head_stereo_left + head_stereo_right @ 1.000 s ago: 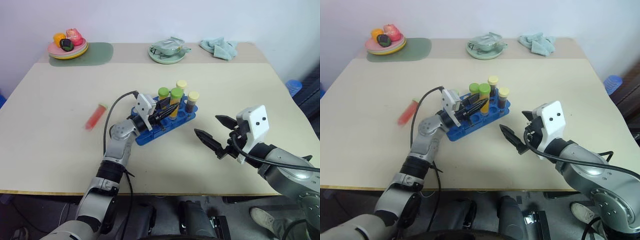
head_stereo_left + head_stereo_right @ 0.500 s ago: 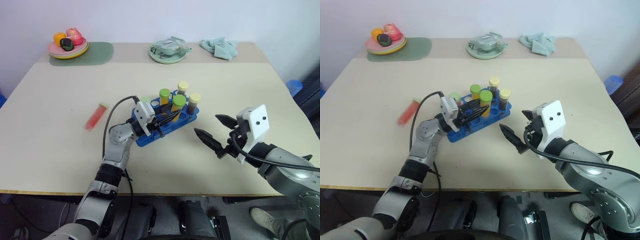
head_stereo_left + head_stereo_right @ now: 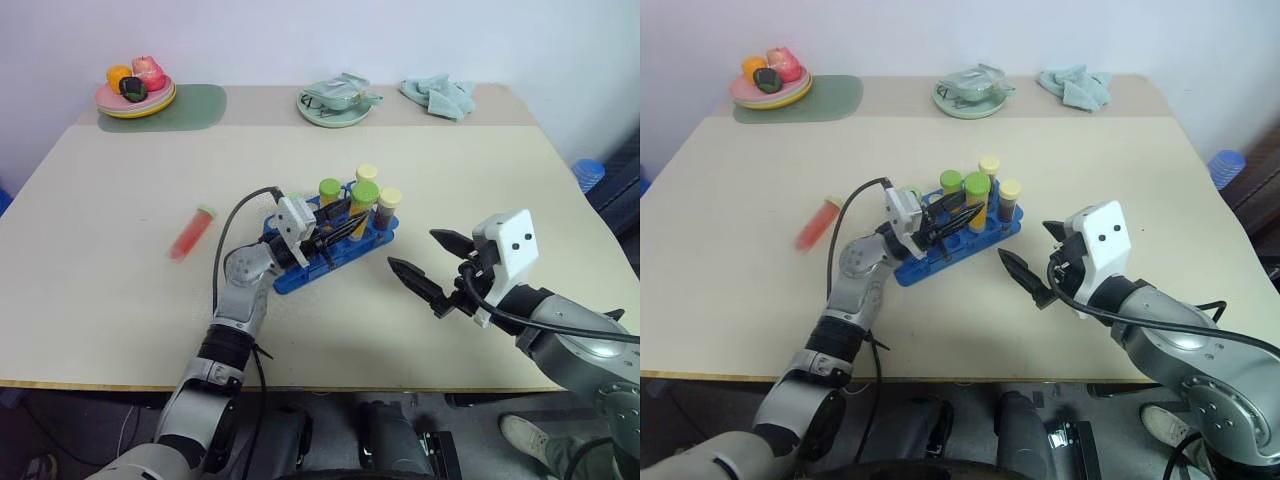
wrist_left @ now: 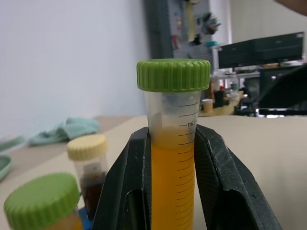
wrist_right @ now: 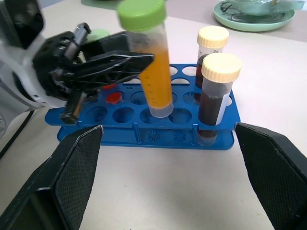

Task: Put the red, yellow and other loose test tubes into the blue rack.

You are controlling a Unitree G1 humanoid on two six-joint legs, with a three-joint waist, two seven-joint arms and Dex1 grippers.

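Two black fingers of the left gripper [image 4: 172,191] are closed tight on a clear plastic tube with orange-yellow liquid and a green screw cap [image 4: 173,143]. The fingers press its sides just under the cap. In the right wrist view this tube is held almost upright, a little tilted, with its round bottom just over the front row of the bright blue plastic rack with round holes [image 5: 144,125]; whether the tip is already inside a hole, I cannot tell.

The rack stands near the middle of the pale beige table [image 3: 120,300]. At its end nearer the right arm, two tubes of dark brown liquid with pale yellow caps [image 5: 215,91] stand upright, one behind the other. Another green-capped tube [image 3: 328,190] stands in the rack behind the held one.

One loose tube with red liquid and a pale green cap [image 3: 192,233] lies flat on the table, well apart from the rack, on the robot's left side.

The right gripper [image 3: 432,268] hangs above the table beside the rack, its fingers spread wide with nothing between them.

At the far edge stand a pink plate with fruit [image 3: 135,98] on a green mat [image 3: 200,105], a pale green dish [image 3: 335,108] and a crumpled light blue cloth [image 3: 440,96].
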